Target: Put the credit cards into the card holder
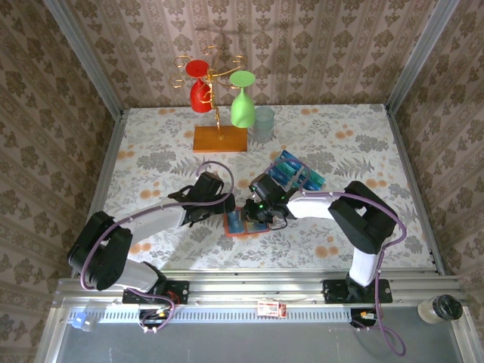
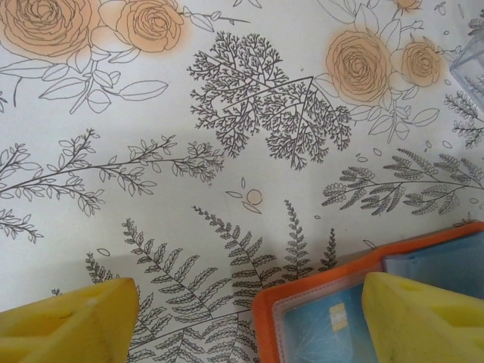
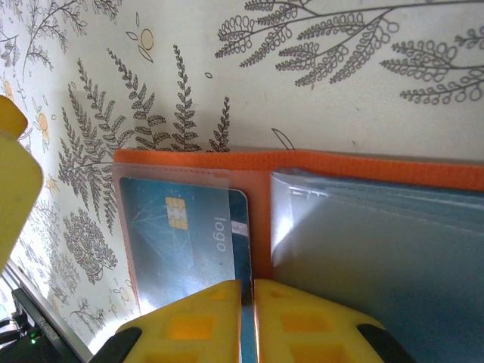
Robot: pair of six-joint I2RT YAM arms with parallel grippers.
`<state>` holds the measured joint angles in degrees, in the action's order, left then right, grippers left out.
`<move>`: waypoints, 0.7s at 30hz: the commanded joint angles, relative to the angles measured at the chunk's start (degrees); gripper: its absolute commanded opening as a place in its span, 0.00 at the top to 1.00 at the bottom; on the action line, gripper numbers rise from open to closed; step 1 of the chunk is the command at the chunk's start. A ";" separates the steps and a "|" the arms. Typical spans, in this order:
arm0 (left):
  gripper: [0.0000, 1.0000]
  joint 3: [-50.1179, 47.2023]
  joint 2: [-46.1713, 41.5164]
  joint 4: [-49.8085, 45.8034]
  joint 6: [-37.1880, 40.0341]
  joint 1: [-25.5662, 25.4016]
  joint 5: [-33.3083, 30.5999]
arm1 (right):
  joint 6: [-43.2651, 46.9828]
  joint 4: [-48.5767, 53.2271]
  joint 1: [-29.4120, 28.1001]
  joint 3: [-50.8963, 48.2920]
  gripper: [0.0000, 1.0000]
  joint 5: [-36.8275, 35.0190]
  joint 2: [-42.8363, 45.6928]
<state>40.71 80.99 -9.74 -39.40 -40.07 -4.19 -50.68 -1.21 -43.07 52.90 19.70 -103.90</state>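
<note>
Holds left tool [image 2: 249, 295] wide over a corner of the orange-red folding card holder [image 3: 302, 160], open on the floral worktop [image 3: 340, 98]. Presses shut right tool [image 3: 247, 291] onto one blue plastic credit card [image 3: 181, 234], nearly pocketed. Leaves more blue and teal cards [image 1: 291, 170] racked beyond it.

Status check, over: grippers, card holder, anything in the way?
Left gripper open over the card holder corner. Right gripper shut at the blue card edge. Card mostly inside clear pocket; nothing seen blocking.
</note>
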 commanded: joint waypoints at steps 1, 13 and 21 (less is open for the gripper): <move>0.21 1.72 -0.40 -1.12 -0.33 0.36 0.67 | -1.66 -1.05 -0.35 0.44 0.87 -1.69 -1.82; 0.21 0.15 -3.59 -0.15 -2.88 0.28 1.55 | 0.64 2.74 0.38 1.64 0.84 -1.09 3.43; 0.20 -0.08 -7.07 0.94 -6.15 -2.52 1.70 | 6.10 10.10 4.62 -0.24 0.79 -2.61 10.23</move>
<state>40.91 75.20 -9.61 -43.31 -41.19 -2.94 -47.99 3.62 -40.14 53.54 19.18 -95.59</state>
